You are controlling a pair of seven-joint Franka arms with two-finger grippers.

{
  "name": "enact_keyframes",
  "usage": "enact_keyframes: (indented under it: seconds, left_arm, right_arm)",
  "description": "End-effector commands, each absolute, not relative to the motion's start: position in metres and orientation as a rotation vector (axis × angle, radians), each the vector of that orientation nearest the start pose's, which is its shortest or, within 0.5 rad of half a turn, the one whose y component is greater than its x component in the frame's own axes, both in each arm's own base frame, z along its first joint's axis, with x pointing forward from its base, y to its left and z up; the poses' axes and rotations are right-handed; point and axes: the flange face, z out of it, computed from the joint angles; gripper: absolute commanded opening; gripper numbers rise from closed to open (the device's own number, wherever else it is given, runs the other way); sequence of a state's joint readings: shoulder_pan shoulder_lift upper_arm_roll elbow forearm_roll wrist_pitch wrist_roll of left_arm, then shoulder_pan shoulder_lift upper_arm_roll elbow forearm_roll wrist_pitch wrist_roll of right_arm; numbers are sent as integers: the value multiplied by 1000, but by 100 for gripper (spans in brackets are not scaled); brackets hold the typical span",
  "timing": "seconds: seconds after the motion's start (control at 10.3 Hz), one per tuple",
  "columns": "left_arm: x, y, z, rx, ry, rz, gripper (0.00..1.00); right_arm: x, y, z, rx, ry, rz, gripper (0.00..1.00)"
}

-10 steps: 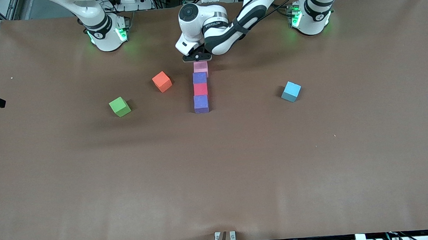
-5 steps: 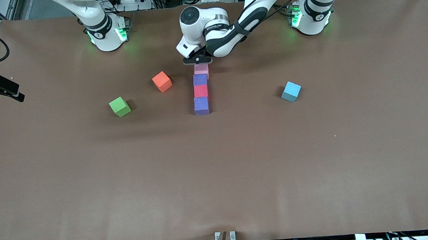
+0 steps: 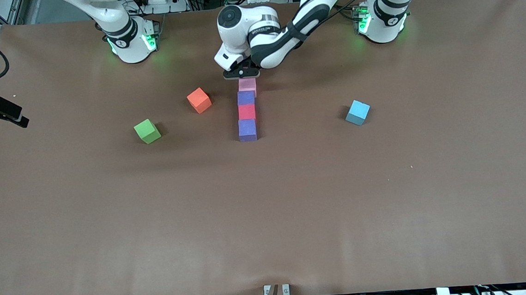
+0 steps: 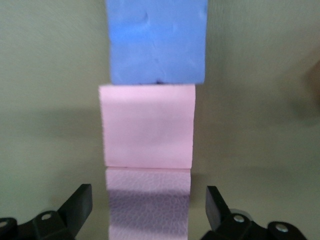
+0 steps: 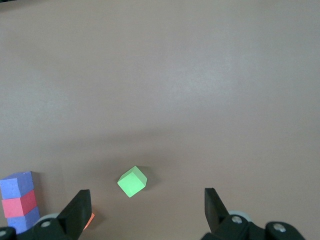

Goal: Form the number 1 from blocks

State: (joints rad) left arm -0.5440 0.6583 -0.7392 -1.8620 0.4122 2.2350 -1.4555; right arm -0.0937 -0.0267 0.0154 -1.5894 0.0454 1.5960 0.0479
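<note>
Four blocks show in a straight column on the table: light pink [image 3: 247, 86], purple [image 3: 245, 98], red [image 3: 246, 112], purple [image 3: 247, 130]. My left gripper [image 3: 241, 73] hangs low over the column's end nearest the robots' bases. In the left wrist view a second light pink block [image 4: 149, 210] lies between its open fingers with a gap on each side, touching the first pink block [image 4: 147, 125], which meets the purple block [image 4: 157, 45]. In the front view this second pink block is hidden under the hand. My right gripper [image 3: 18, 119] waits open, high at the right arm's end of the table.
An orange cube [image 3: 199, 100] and a green cube [image 3: 147, 131] lie beside the column toward the right arm's end. A light blue cube [image 3: 357, 112] lies toward the left arm's end. The right wrist view shows the green cube [image 5: 132, 181] and the column's red block [image 5: 19, 205].
The column has slid a little toward the front camera, with the left gripper following over its pink end. The right gripper has come farther into view at the table's edge.
</note>
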Motion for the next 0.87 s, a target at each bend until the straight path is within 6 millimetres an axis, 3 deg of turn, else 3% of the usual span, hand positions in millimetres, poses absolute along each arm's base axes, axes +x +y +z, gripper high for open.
enact_keyframes:
  seconds: [0.0, 0.19, 0.29, 0.39, 0.58, 0.77]
  left_arm:
    - [240, -590, 284, -3056, -48, 149, 100]
    - [278, -582, 309, -3047, -131, 115, 100]
    - [307, -573, 325, -3061, -201, 89, 100]
    - [349, -555, 341, -3075, -298, 44, 100]
    - [445, -501, 369, -3113, -426, -4, 100]
    - [510, -444, 381, -3120, -509, -27, 100]
  right_arm:
    - [543, -49, 637, -3097, 250, -65, 100]
    - [542, -59, 637, -3096, 267, -64, 100]
    - [542, -59, 637, -3097, 265, -66, 100]
    - [542, -60, 637, -3098, 265, -66, 100]
    - [542, -58, 637, -3097, 257, -64, 100]
    - [542, -58, 637, -3097, 257, -64, 100]
